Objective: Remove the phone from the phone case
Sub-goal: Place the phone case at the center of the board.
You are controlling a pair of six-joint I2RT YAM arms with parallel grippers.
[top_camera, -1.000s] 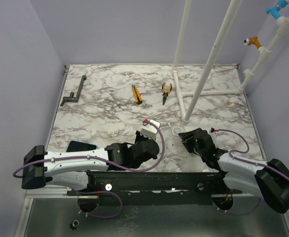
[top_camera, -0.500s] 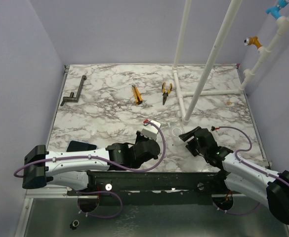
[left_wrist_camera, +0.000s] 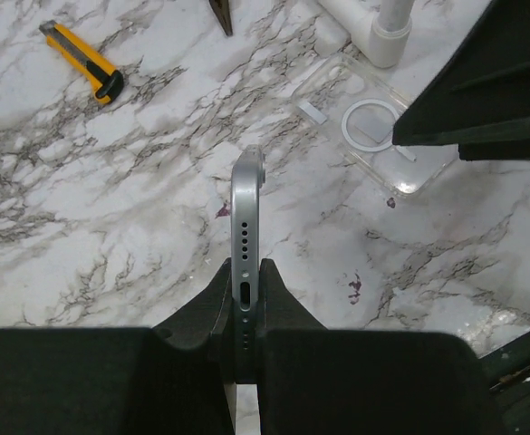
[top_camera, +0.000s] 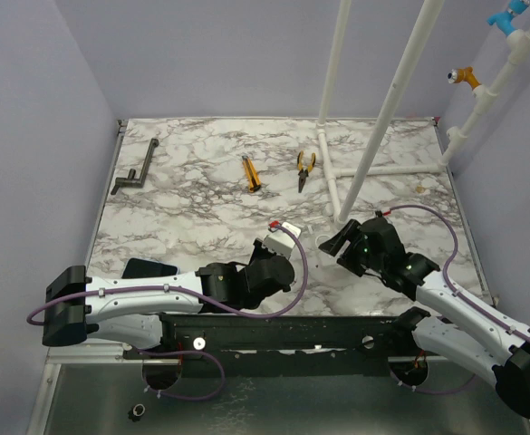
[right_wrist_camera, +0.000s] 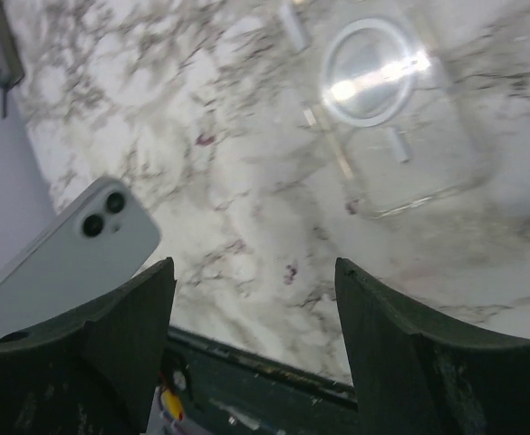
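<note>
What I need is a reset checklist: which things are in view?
phone: one, silver, on edge in left jaws
phone case: one, clear, flat on table, centre-right
utility knife: one, yellow, far centre
pliers: one, yellow-handled, beside knife
crank: one, dark, far left
flat object: one, black, near left
pipe frame: one, white, far right
table: one, white marble
left arm: one, white-black, jaws shut on phone
right arm: one, white-black, jaws open near case

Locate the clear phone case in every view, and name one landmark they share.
Top external: clear case mid-table, beside the right gripper.
Left wrist: case upper right, just below the white pipe foot.
Right wrist: case upper right.
Shared landmark: the phone clamped in the left gripper.
</note>
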